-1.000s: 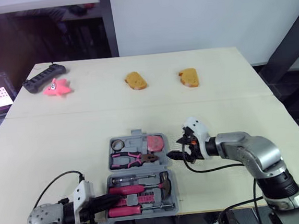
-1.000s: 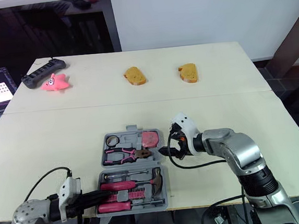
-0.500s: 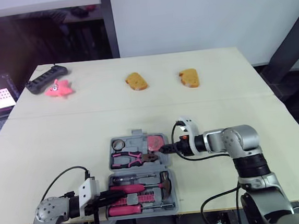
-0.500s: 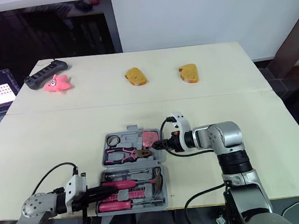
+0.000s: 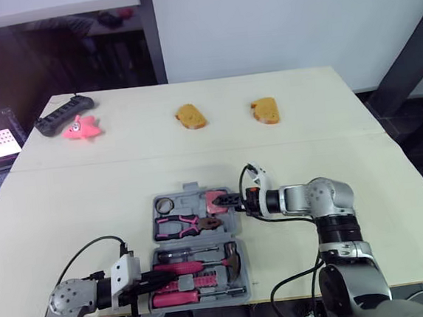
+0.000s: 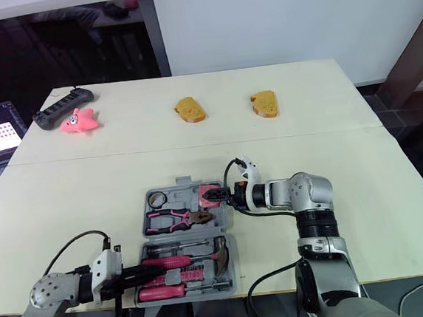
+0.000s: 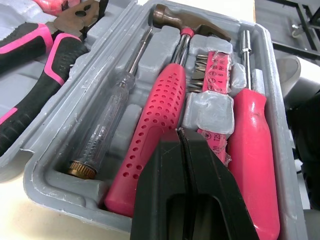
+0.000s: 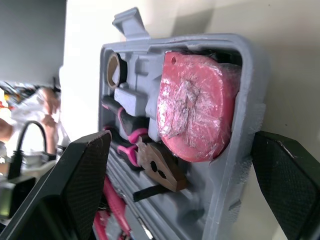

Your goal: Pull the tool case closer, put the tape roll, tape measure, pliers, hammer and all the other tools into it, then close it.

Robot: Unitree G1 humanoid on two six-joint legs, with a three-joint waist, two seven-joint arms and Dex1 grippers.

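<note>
The tool case sits open and flat near the front edge of the table, with everything slotted in. The far half holds the tape roll in the left corner, the pink tape measure in the right corner, and the pliers lying just under both. The near half has the hammer plus screwdrivers.

The right gripper is at the case's far right corner with its fingers spread wide on either side of the tape measure's corner. It's gripping nothing, and I honestly can't tell if it touches the rim. The left gripper is down at the near left edge, over the hammer handle, with its fingers pressed together and nothing in them.

Far across the table are two bread pieces and a pink starfish toy.
</note>
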